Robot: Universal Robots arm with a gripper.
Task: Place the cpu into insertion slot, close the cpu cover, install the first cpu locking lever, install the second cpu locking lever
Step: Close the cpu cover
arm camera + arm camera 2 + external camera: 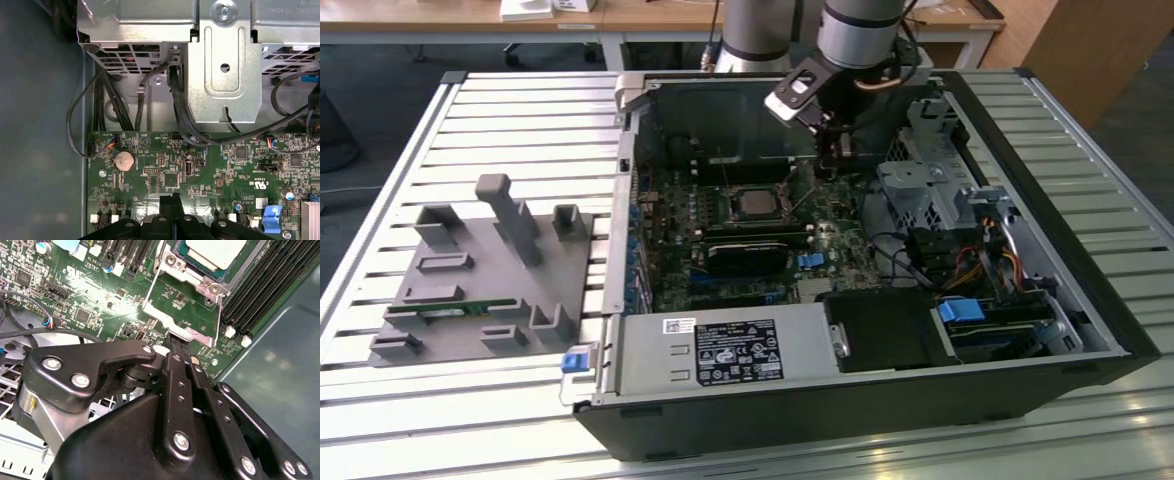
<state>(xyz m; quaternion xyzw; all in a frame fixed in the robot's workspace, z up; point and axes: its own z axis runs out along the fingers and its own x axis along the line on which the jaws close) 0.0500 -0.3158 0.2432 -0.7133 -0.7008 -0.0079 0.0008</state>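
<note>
The cpu [754,203] with its silver-grey top [215,250] sits in the insertion slot [726,206] on the green board. The silvery cpu cover [199,286] stands open beside the chip, and its front tab reaches toward my fingers. Two thin wire levers [154,277] [219,315] run along either side of the cover. My gripper [834,165] hangs inside the case, at the slot's right in the exterior view. In both wrist views its black fingers are shut, with nothing seen between them. The tips [181,344] [170,199] sit just at the cover's tab.
Long black memory slots [260,285] flank the socket. A black card [747,255] lies nearer the case front. A metal drive cage [225,75] with dark cables [115,100] stands beside my gripper. A grey fixture block [480,270] rests on the slatted table at the exterior view's left.
</note>
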